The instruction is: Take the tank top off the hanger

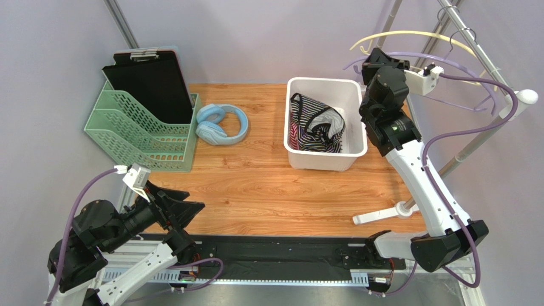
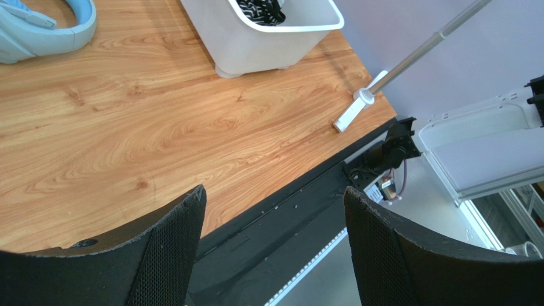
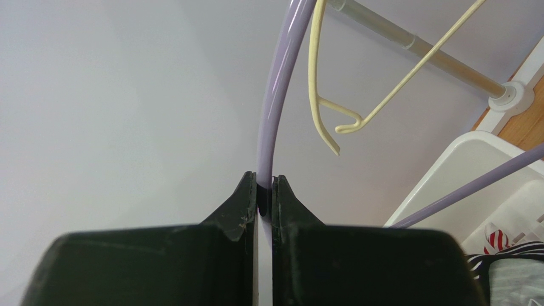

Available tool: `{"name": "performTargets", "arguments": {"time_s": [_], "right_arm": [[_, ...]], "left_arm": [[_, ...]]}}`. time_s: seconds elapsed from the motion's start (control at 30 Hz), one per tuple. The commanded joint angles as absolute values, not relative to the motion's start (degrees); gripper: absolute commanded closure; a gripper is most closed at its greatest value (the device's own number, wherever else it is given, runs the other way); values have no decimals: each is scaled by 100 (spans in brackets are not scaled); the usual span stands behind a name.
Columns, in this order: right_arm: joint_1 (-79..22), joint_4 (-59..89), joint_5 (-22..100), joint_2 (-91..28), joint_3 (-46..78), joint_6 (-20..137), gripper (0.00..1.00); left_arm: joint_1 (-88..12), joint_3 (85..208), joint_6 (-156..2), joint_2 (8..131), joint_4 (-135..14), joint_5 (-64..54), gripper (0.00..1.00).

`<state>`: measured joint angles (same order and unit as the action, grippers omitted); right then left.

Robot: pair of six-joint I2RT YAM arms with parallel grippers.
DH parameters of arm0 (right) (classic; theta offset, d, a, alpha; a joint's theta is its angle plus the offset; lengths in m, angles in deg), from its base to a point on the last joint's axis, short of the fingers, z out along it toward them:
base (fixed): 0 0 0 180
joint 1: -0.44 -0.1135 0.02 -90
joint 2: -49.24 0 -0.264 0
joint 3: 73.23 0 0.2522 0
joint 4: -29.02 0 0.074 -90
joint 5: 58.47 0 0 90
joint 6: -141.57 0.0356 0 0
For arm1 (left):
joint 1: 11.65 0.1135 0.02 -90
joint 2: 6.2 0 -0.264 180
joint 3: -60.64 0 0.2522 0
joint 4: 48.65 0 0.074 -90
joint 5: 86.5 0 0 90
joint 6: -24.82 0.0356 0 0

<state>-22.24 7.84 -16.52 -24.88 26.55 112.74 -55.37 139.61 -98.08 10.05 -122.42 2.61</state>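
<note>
A striped black, white and red tank top (image 1: 316, 124) lies in the white bin (image 1: 324, 159); a corner of it shows in the right wrist view (image 3: 504, 245) and in the left wrist view (image 2: 258, 9). My right gripper (image 1: 369, 62) is raised at the back right and shut on the lilac hanger (image 3: 273, 108), which hangs bare on the rail (image 1: 491, 64). A cream hanger (image 3: 332, 115) hangs beside it. My left gripper (image 2: 274, 217) is open and empty over the table's near left edge.
A green file rack (image 1: 137, 131) with a black clipboard (image 1: 150, 80) stands at the back left. Light blue headphones (image 1: 220, 123) lie beside it. The rail's stand foot (image 1: 383, 213) rests on the table at the right front.
</note>
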Motion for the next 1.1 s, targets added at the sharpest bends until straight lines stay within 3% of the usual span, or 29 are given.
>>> {"name": "performTargets", "arguments": {"time_s": [0.0,0.67,0.83,1.07], "right_arm": [[-2040,735,-1725,-2529,3000,11863,100],[-2004,489,-1699,-2573,3229,12249,98],[-2004,349,-1567,-2564,3211,12364,91],[-1995,138,-1505,-2476,3027,12654,73]], "left_arm": [[-5524,14111,-9910,1041,-12315,341,17],[-5515,14111,-10069,971,-12464,491,17],[-5515,14067,-10130,945,-12525,464,18],[-5524,13988,-10209,866,-12543,455,18]]}}
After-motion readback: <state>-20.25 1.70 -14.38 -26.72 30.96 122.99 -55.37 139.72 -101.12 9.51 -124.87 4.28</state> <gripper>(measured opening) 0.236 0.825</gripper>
